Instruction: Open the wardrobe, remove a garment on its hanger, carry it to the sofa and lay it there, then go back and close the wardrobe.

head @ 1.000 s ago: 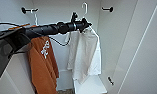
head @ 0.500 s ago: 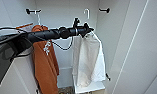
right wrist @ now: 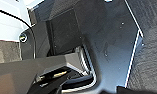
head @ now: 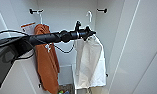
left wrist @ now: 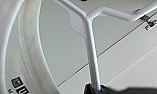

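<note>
Head view, L to R: at far left the robot's dark shoulder and cabling, w/ the left arm stretching toward frame centre. Behind it, left of centre, a long orange garment (head: 46, 62) hangs inside the open wardrobe (head: 104, 37), whose white back wall and right side panel take up the upper middle and right. At centre, the left gripper (head: 87, 33) sits at the top of the white garment (head: 90, 62), which hangs centre-right and reaches to the lower edge. The hanger (head: 89, 15) hook shows just above the gripper, near a dark rail bracket (head: 102, 10) at upper right. In the left wrist view the gripper's dark fingertips (left wrist: 94, 88) at bottom centre are clamped on one of the hanger's thin white arms, w/ its other arm and stem branching across the top and the garment's collar curving down the left side. Right claw: can't tell its state. Judgement: the garment looks light, soft and floppy, so it will likely swing; the hanger is stiff, smooth, prob. slippery. Best hold is the stem below the hook, just beside where the grip is now.
</note>
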{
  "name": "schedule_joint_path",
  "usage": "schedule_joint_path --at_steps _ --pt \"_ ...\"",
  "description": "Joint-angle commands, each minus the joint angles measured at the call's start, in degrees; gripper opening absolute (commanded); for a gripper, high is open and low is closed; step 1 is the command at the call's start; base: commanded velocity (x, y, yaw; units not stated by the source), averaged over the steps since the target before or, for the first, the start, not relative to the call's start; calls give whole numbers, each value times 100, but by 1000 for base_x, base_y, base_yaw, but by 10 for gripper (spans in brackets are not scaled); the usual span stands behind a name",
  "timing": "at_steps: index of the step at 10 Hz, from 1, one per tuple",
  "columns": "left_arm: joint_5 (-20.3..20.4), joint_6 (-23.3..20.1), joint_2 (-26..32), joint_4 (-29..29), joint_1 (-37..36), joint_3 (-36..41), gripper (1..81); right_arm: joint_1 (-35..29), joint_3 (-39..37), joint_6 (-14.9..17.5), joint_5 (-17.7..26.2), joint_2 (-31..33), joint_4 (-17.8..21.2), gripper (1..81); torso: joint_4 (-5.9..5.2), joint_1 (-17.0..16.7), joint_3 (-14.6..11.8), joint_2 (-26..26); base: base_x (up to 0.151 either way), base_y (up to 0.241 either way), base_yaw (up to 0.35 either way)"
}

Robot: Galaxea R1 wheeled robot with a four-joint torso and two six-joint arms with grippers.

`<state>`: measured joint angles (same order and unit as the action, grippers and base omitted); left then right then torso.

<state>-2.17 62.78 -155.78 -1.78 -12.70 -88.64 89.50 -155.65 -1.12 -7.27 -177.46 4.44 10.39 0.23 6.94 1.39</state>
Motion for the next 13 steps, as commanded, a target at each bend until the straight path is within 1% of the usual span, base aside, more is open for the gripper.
schedule_joint_path --at_steps 1,3,4,5,8,9,13 --pt "296 -135 3 -200 -1011 100 10 -165 27 7 313 -38 22 811 0 -2 0 0 -106 0 0" --pt "305 -126 12 -261 -896 206 10 -156 27 7 305 -38 22 811 0 2 0 0 -106 0 0" --pt "399 -135 3 -270 -826 241 10 -147 27 7 252 -38 22 811 0 2 0 0 -106 0 0" --pt "507 -135 12 -340 -747 259 10 -147 27 7 252 -38 22 811 0 2 0 0 0 0 0" --pt "525 -135 -32 -489 -571 390 10 -138 27 -2 243 -29 31 811 0 -9 -2 4 0 0 0" --pt "533 -126 -41 -665 -449 461 10 -121 27 6 199 -29 22 811 0 -7 0 2 0 0 0" --pt "630 -135 -67 -727 -254 488 10 -121 27 -2 190 -29 31 811 0 -7 -2 2 0 0 0"
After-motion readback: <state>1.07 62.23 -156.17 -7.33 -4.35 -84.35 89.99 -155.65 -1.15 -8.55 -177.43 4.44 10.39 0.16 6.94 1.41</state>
